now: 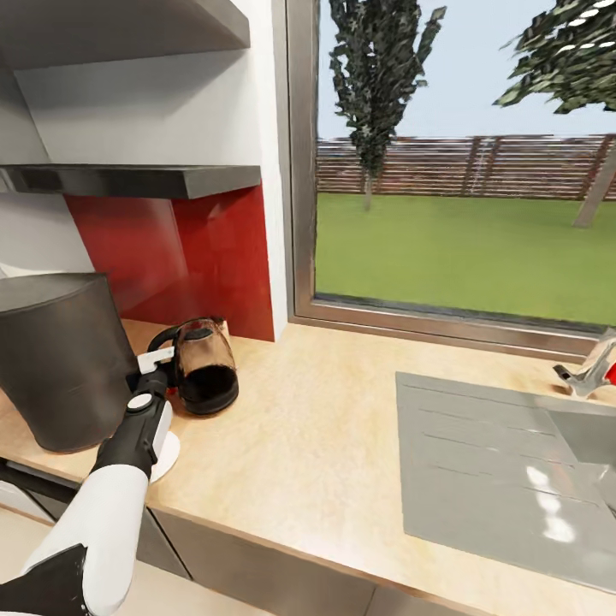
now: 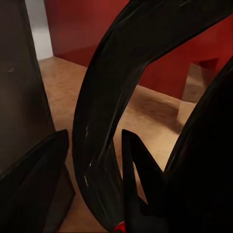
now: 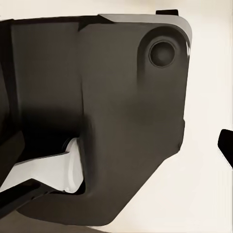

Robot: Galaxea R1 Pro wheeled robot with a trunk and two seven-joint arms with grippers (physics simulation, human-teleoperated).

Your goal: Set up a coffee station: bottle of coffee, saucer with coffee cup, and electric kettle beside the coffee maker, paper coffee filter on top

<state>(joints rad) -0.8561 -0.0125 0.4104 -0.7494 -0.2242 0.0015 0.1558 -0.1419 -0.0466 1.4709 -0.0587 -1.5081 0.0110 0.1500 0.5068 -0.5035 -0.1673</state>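
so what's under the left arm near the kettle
A white saucer lies on the countertop, partly covered by the arm. Whether a cup sits on it is hidden.

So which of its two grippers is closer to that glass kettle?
The left. Its gripper is at the electric kettle's loop handle, which runs between the fingers in the left wrist view. The right gripper's position can't be judged from these views.

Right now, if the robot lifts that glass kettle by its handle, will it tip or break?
The kettle looks like glass, so probably fragile if bumped against the coffee maker. Held by its side handle, it may swing. The left hand is at the handle.
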